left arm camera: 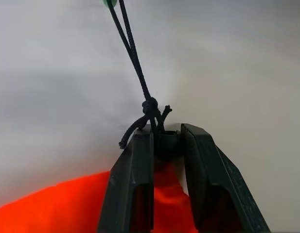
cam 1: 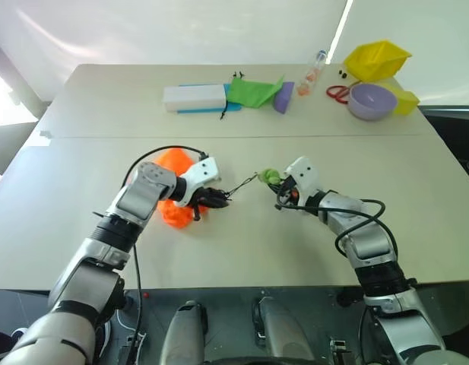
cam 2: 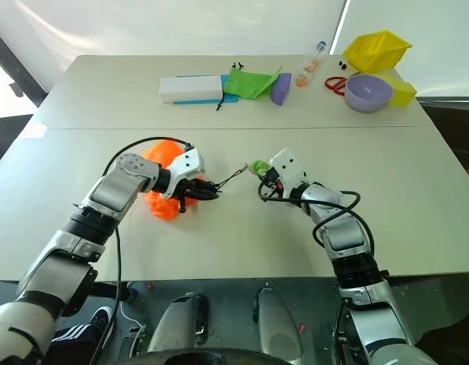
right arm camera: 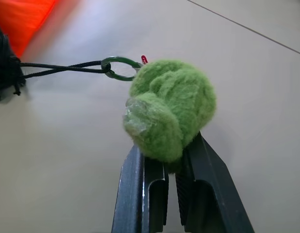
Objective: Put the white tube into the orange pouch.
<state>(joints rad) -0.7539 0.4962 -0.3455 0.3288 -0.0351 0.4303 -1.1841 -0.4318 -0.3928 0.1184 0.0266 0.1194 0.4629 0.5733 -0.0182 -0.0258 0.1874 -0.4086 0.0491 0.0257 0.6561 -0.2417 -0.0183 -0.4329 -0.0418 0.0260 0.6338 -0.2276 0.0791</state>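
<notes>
My left gripper [left arm camera: 165, 138] sits on the near-left part of the table [cam 1: 242, 251], its 2 fingers pinched narrow on the neck of the orange pouch [cam 1: 175, 199], right at the knot of the dark cord [left arm camera: 135, 63]. The pouch lies bunched on the table just behind and under that gripper, touching it. I cannot see the white tube; whether it is inside the pouch I cannot tell.

From the knot the cord runs right, doubled, to a green ring [right arm camera: 119, 68]. The ring is joined to a fuzzy green ball [right arm camera: 169, 109], and my right gripper [right arm camera: 171, 162] is clamped tight on the underside of that ball, near the middle of the table, to the right of the pouch. The cord looks stretched fairly straight between my 2 grippers, which are well apart.

Past a seam across the table, the far side holds a row of things. From the left: a long white box [cam 1: 194, 96] lying on something flat and blue [cam 1: 211, 109], a green pouch [cam 1: 253, 93] just beside it with a dark cord at its near-left corner, then a small purple block [cam 1: 284, 97] touching the green pouch's right edge. Next is a clear bottle [cam 1: 312, 74] with orange contents, lying on its side. Farther right are red scissors [cam 1: 338, 93], a lilac bowl [cam 1: 372, 101] and a yellow open bin behind the bowl, with another yellow piece [cam 1: 406, 100] at the bowl's right.
</notes>
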